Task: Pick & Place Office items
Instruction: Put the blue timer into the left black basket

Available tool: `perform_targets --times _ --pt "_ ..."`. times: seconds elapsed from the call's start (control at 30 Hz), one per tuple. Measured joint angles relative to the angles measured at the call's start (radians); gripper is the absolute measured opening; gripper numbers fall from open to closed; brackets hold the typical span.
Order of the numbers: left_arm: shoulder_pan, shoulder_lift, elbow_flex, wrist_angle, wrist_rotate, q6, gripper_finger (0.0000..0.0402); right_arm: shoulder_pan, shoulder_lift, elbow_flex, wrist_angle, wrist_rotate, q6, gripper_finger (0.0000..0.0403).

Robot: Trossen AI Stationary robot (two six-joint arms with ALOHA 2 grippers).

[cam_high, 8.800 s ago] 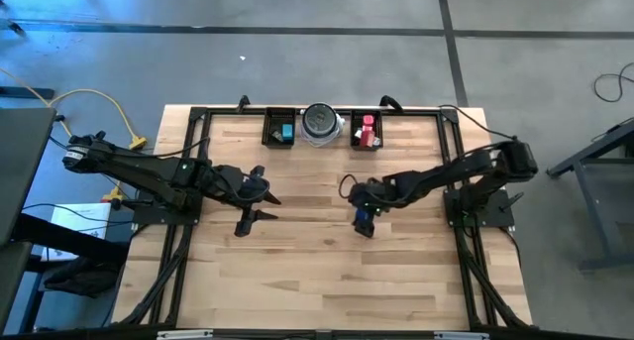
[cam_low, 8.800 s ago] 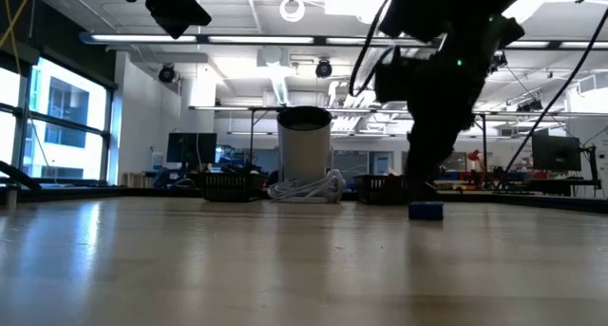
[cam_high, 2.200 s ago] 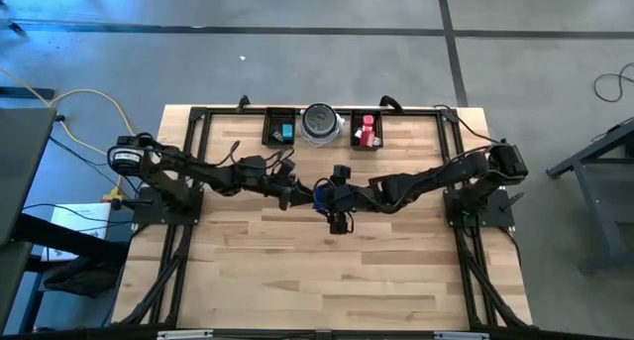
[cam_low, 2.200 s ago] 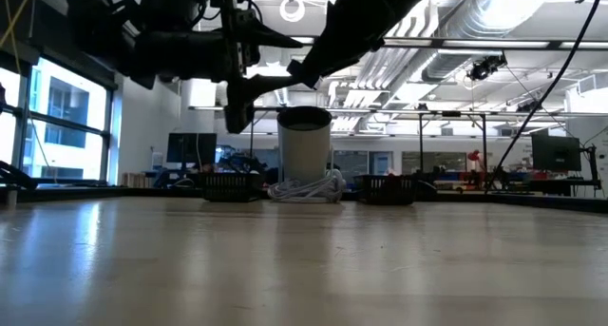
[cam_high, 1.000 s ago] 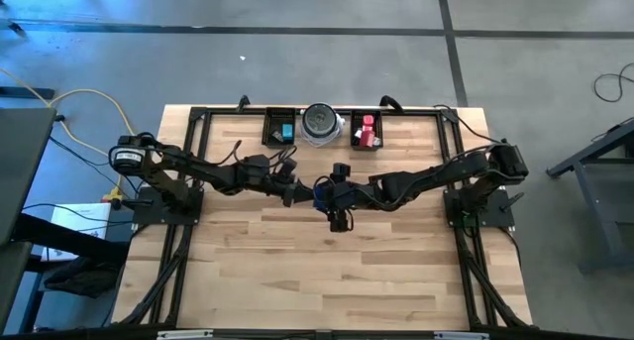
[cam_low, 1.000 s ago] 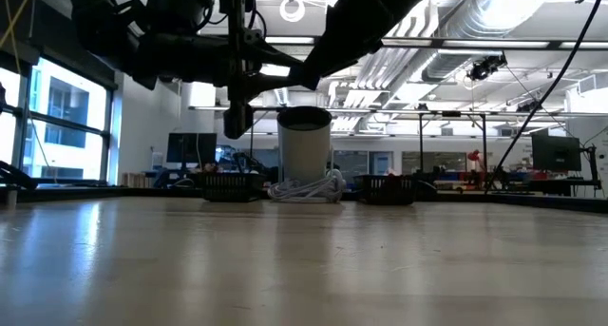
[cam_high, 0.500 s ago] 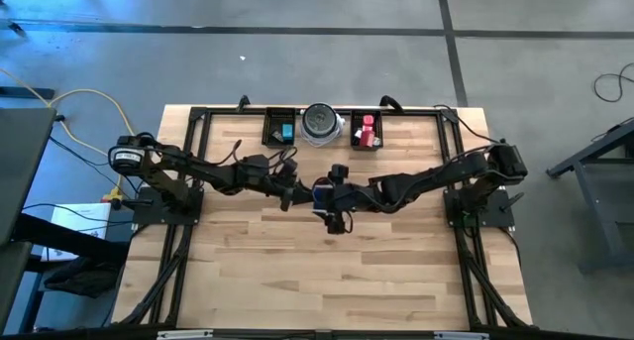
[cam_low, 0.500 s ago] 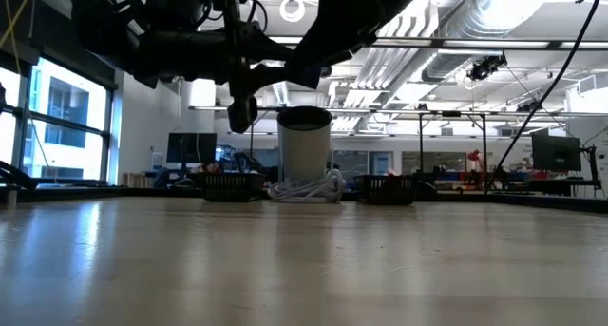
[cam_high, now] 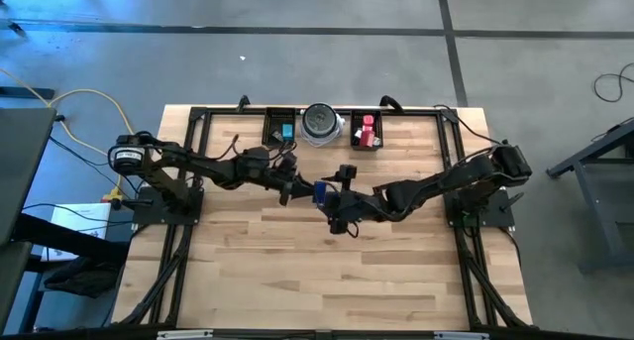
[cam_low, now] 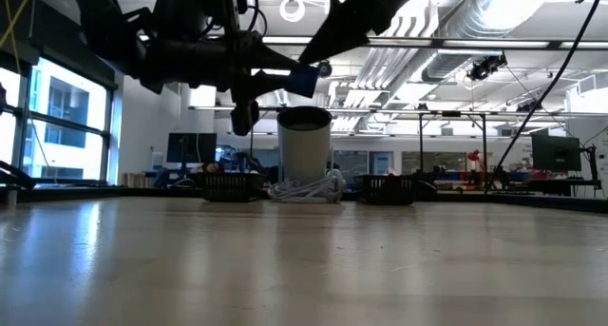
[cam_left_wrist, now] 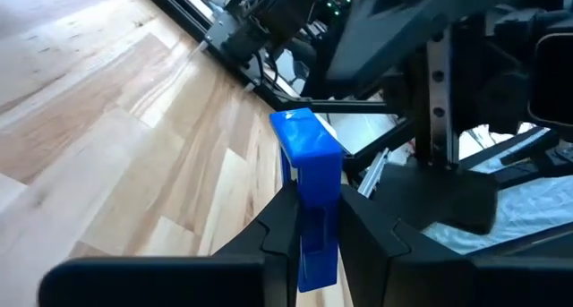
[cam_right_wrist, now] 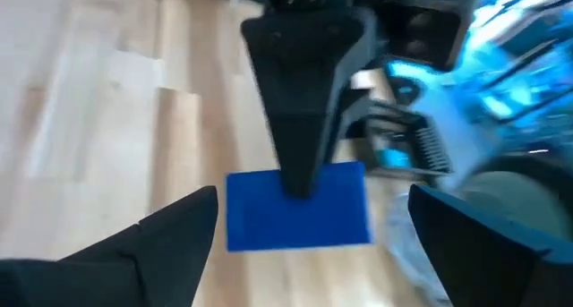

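Blue block [cam_left_wrist: 309, 155]: pinched between the left gripper's jaws, held up in the air over the middle of the bench [cam_high: 297, 281]; in the high view it shows at [cam_high: 320, 192], in the low view at [cam_low: 302, 79].
Left gripper [cam_high: 297, 192]: reaches in from the left, jaws closed tight on the blue block.
Right gripper [cam_high: 342, 224]: just beside the block on its right side, jaws spread wide with the block between them, apart from both fingers [cam_right_wrist: 161, 244].
Other office items: a teal piece [cam_high: 287, 132] lies in the left black tray [cam_high: 270, 130], a red piece [cam_high: 368, 122] and a pink piece [cam_high: 365, 137] in the right black tray [cam_high: 356, 132].
Round dish [cam_high: 320, 122]: between the two trays at the far edge.
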Motion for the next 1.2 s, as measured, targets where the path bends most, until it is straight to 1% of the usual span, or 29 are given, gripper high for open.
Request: perform_targets --times 0.1,0.3,0.4,0.47,0.53,0.63,0.7,0.8,0.9,0.97,1.07,1.13,1.2 --pt "0.024 -0.002 0.000 -0.009 0.034 0.016 0.0050 0.036 -0.005 0.000 -0.022 0.118 -0.033 0.0352" --pt "0.075 -0.002 -0.001 -0.025 0.101 0.054 0.0050 0.122 -0.025 0.000 -0.063 0.424 -0.060 0.0352" --pt "0.099 -0.004 -0.001 -0.025 0.133 0.083 0.0050 0.166 -0.046 0.000 -0.116 0.532 -0.050 0.0352" --pt "0.112 -0.017 -0.001 -0.034 0.155 0.114 0.0050 0.191 -0.065 0.000 -0.146 0.572 -0.018 0.0348" --pt "0.121 -0.047 -0.001 -0.062 0.159 0.152 0.0050 0.218 -0.089 0.000 -0.178 0.600 0.033 0.0334" --pt "0.135 -0.121 -0.001 -0.145 0.158 0.223 0.0050 0.255 -0.127 0.000 -0.211 0.607 0.119 0.0297" --pt "0.148 -0.186 -0.001 -0.235 0.143 0.280 0.0051 0.274 -0.148 0.000 -0.219 0.604 0.173 0.0269" --pt "0.155 -0.299 -0.001 -0.418 0.046 0.403 0.0051 0.298 -0.167 0.000 -0.231 0.595 0.231 0.0225" --pt "0.145 -0.404 -0.001 -0.618 -0.124 0.536 0.0051 0.314 -0.172 0.000 -0.233 0.593 0.265 0.0186" --pt "0.131 -0.453 -0.002 -0.714 -0.232 0.599 0.0051 0.326 -0.173 0.000 -0.242 0.593 0.287 0.0161" --pt "0.112 -0.495 -0.002 -0.800 -0.358 0.674 0.0051 0.335 -0.172 0.000 -0.270 0.590 0.334 0.0127" --pt "0.104 -0.497 -0.002 -0.811 -0.436 0.715 0.0051 0.337 -0.172 0.000 -0.300 0.586 0.388 0.0106" --pt "0.101 -0.491 -0.002 -0.819 -0.493 0.754 0.0051 0.337 -0.172 0.000 -0.339 0.581 0.452 0.0084"
